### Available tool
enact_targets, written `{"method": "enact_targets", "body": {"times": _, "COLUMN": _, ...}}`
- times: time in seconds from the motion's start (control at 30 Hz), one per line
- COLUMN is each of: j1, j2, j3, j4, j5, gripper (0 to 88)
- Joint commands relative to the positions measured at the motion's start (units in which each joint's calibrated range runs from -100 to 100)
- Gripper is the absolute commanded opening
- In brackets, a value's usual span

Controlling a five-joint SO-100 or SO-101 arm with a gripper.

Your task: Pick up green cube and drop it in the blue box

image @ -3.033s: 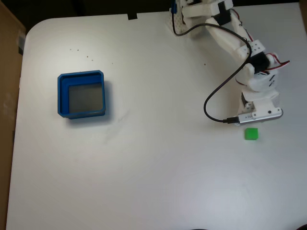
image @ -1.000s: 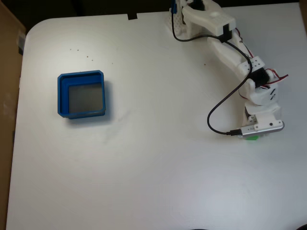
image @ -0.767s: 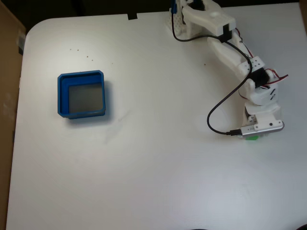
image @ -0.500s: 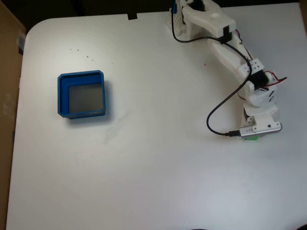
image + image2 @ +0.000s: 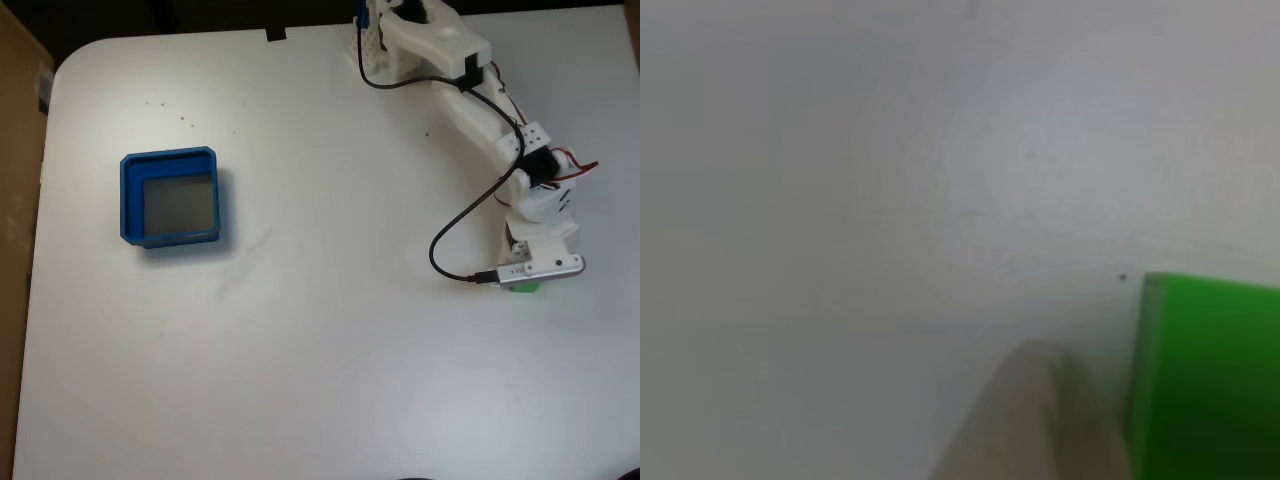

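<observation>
In the fixed view, a white arm (image 5: 480, 90) is seen reaching from its base at the top edge of the white bench (image 5: 330, 350) down toward the right side. The jaws (image 5: 525, 280) are lowered over the green cube (image 5: 524, 287), of which only a thin green strip is visible below the silver camera bar on the wrist. A black cable (image 5: 450, 225) is looped from the arm to that bar. How far the jaws are parted, and whether the cube is gripped, cannot be told, since the fingers are hidden beneath the wrist.

In the other view, the green cube (image 5: 1205, 375) is shown blurred and very close, at the lower right corner, resting on the bench (image 5: 890, 180). A pale, blurred fingertip (image 5: 1035, 420) is seen rising from the bottom edge just beside the cube's left face; whether contact is made cannot be told.

The blue box (image 5: 174, 197) is placed well apart from the cube, on the left side of the bench in the fixed view, with its grey floor exposed. A few small dark specks (image 5: 165, 110) are scattered on the bench above the box.
</observation>
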Motion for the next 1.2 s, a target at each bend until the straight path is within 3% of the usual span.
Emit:
{"method": "enact_targets", "body": {"times": 0.0, "j1": 0.4, "j2": -1.6, "j3": -3.0, "j4": 0.4, "j5": 0.1, "gripper": 28.7}}
{"method": "enact_targets", "body": {"times": 0.4, "j1": -0.2, "j2": -1.8, "j3": -3.1, "j4": 0.3, "j5": 0.2, "gripper": 27.5}}
{"method": "enact_targets", "body": {"times": 0.83, "j1": 1.6, "j2": -1.8, "j3": -3.0, "j4": 0.6, "j5": 0.2, "gripper": 3.8}}
{"method": "enact_targets", "body": {"times": 1.17, "j1": 3.9, "j2": -3.5, "j3": -3.3, "j4": 0.6, "j5": 0.2, "gripper": 1.7}}
